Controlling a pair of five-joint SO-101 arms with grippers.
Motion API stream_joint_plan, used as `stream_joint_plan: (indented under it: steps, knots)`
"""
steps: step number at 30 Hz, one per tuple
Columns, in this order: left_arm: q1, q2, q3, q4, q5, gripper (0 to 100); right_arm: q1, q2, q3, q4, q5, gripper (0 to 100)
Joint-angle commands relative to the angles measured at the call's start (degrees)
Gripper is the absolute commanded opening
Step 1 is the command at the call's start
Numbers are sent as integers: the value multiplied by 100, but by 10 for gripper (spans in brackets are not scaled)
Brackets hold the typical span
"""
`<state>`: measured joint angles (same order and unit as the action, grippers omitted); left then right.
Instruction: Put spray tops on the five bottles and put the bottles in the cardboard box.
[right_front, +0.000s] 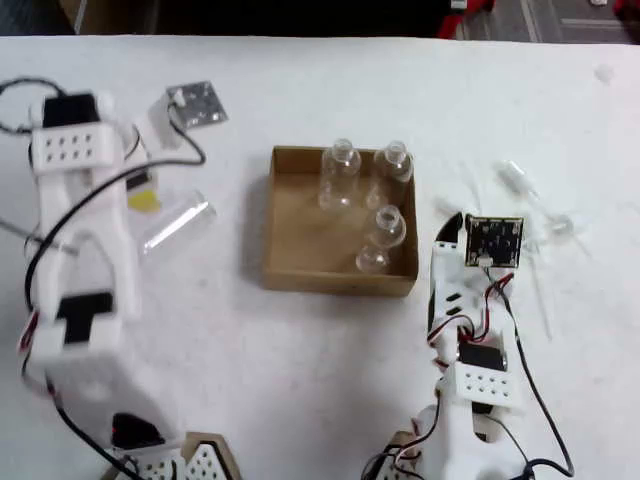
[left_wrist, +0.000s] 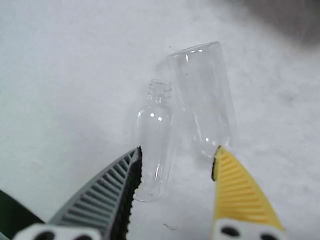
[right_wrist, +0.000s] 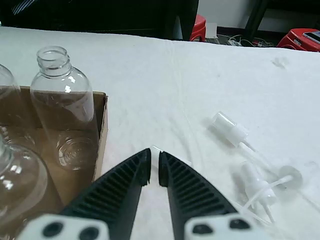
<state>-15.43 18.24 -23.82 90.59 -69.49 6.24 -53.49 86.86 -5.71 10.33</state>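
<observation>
Left tool (left_wrist: 176, 156) hangs wide open and empty over the loose bottle (left_wrist: 152, 145) on the surface, right tool (right_wrist: 154, 153) sits nearly closed, so I'd guess grabbing that bottle comes next.

Clear bottles (right_front: 340, 172), brown cardboard box (right_front: 298, 232), grey-and-yellow left claw (left_wrist: 177, 155)

Overhead above table (right_front: 300, 400); close wrist cameras.

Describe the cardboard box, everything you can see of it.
The cardboard box is plain brown, shallow and roughly square, open at the top with no flaps showing. It sits flat on the white table, about midway between the two arms. Three clear bottles stand upright inside it, bunched toward its far and right walls, all with open necks and no spray tops. The rest of its floor is bare.
</observation>
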Motion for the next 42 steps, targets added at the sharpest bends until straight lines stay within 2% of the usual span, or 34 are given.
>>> stream_joint_plan:
  steps: [1, 6, 11, 24, 28, 42]
  knots:
    - [92, 1684, -2971, 738, -123, 215, -40, 22, -193, -136, 62, 21]
    - [171, 3248, -4914, 1090, -132, 215, -40, 22, -193, -136, 62, 21]
    - [92, 4242, -5758, 1143, -369, 215, -136, 22, -193, -136, 70, 21]
    - [75, 4435, -5565, 1143, -396, 224, -127, 22, -193, -136, 70, 21]
    - [84, 4435, -5319, 1116, -360, 285, -127, 22, -193, -136, 70, 21]
    - [84, 4927, -5327, 835, -651, 260, -127, 31, -193, -136, 70, 21]
